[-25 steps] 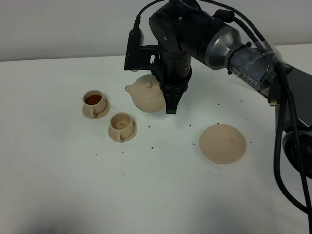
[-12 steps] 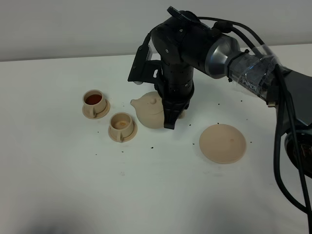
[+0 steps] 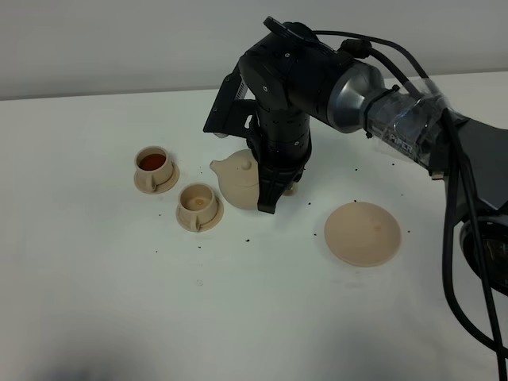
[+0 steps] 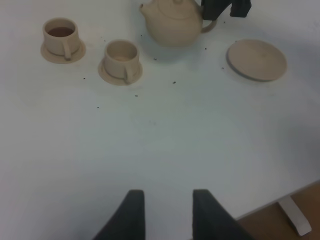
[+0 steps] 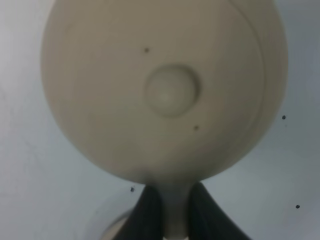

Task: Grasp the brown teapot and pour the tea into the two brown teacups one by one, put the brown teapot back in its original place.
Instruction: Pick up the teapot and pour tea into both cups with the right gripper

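Observation:
The brown teapot (image 3: 236,182) (image 4: 175,25) (image 5: 165,90) hangs upright just right of the two brown teacups, its spout pointing left toward them. My right gripper (image 3: 271,200) (image 5: 172,212) is shut on its loop handle. The far-left teacup (image 3: 152,165) (image 4: 61,35) holds reddish-brown tea. The nearer teacup (image 3: 198,203) (image 4: 121,55) shows a pale inside. Each cup sits on its small saucer. The wide flat saucer (image 3: 363,232) (image 4: 256,59) lies bare to the right. My left gripper (image 4: 167,200) hovers near the table's front, fingers apart with nothing between them.
Small dark specks are scattered over the white table (image 3: 262,309). The right arm's black body and cables (image 3: 413,127) reach in from the right side. The table's corner edge and a leg (image 4: 295,222) show in the left wrist view.
The right gripper has brought the teapot down and toward the front, closer to the nearer teacup. The cups, the wide saucer and the left gripper have not moved.

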